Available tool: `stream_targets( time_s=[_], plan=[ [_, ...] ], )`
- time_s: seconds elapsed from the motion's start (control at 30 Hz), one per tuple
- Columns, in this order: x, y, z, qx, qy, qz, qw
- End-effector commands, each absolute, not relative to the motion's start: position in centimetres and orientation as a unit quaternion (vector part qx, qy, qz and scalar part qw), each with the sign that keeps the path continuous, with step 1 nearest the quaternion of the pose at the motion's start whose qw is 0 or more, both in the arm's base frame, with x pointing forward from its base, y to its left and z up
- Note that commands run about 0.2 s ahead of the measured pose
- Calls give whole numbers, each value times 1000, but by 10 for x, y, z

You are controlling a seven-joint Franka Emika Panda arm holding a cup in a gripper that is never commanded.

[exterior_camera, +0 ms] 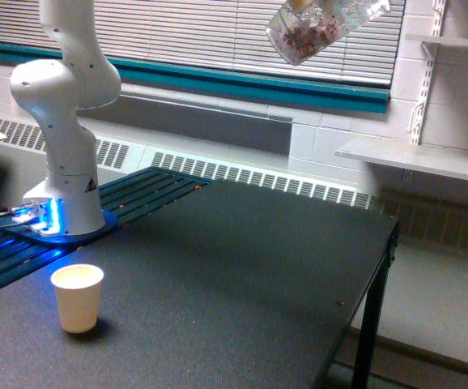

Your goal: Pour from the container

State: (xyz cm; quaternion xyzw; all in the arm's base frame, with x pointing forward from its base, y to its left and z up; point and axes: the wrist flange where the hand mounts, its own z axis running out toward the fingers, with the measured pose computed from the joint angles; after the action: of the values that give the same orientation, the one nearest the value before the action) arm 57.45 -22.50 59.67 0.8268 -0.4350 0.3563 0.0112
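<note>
Hanging tilted overhead, clear plastic container [308,32] shows reddish-pink pieces.

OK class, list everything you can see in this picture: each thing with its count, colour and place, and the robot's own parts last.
container: one, clear with reddish-pink and white pieces, tilted at the top edge, high above the table
paper cup: one, cream, upright on the table's near left
table: one, black, centre
shelves: two, white, right wall
blinds: one set, pale, behind
radiator grille: one, white, along the wall
robot arm: one, white, base glowing blue, left; hand out of view
</note>
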Motion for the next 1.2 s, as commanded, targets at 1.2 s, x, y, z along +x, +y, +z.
stream_targets(
  time_s=[1.2],
  plan=[
    [458, -281, 599, 829, -395, 391, 65]
  ],
)
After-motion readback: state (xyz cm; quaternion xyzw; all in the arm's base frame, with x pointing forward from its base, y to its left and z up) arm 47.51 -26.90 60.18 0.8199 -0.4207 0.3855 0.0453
